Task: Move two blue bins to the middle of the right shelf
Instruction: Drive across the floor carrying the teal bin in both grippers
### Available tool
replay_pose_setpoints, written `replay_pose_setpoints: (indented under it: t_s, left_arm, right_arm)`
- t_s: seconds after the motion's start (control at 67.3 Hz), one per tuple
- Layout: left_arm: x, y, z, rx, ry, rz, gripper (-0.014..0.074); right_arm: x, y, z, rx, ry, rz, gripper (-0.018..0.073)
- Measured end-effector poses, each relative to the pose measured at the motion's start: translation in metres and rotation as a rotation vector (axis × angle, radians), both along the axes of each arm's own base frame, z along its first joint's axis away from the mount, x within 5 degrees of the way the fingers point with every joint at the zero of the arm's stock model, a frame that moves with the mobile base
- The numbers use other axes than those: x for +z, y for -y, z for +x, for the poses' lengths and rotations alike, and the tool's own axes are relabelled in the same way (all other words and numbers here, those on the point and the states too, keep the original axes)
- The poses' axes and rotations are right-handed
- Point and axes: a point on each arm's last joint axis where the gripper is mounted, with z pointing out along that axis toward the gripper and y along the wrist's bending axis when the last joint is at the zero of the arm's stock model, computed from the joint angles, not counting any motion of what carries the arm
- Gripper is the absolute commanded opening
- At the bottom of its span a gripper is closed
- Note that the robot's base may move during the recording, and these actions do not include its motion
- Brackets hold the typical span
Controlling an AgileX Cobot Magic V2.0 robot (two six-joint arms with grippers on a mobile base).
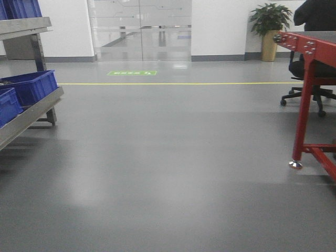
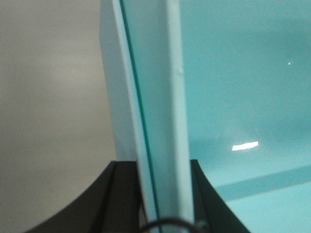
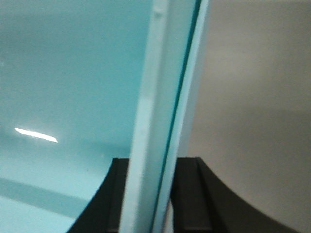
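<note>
- The blue bin point(image 2: 233, 97) fills both wrist views, and it seems to hang between our two arms.
- The left gripper point(image 2: 165, 194) is clamped on one wall at low centre, and the right gripper point(image 3: 151, 194) clamps another wall likewise.
- We should hold both sides equally firm and level.
- Ahead we see grey floor point(image 1: 168, 173) and a red table point(image 1: 307, 44) at the right edge. The target shelf is not visible.

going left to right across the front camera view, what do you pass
metal shelf holding blue bins -> green floor marking -> potted plant -> red table
</note>
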Motion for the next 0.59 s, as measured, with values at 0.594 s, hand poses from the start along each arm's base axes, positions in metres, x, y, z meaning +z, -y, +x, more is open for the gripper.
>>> replay_pose_setpoints:
  t_s: [0.594]
  left_arm:
    - [0.0006, -0.0002, 0.0, 0.001, 0.004, 0.0, -0.0111]
  right_arm:
    - [-0.0006, -0.0002, 0.0007, 0.0, -0.002, -0.001, -0.0162]
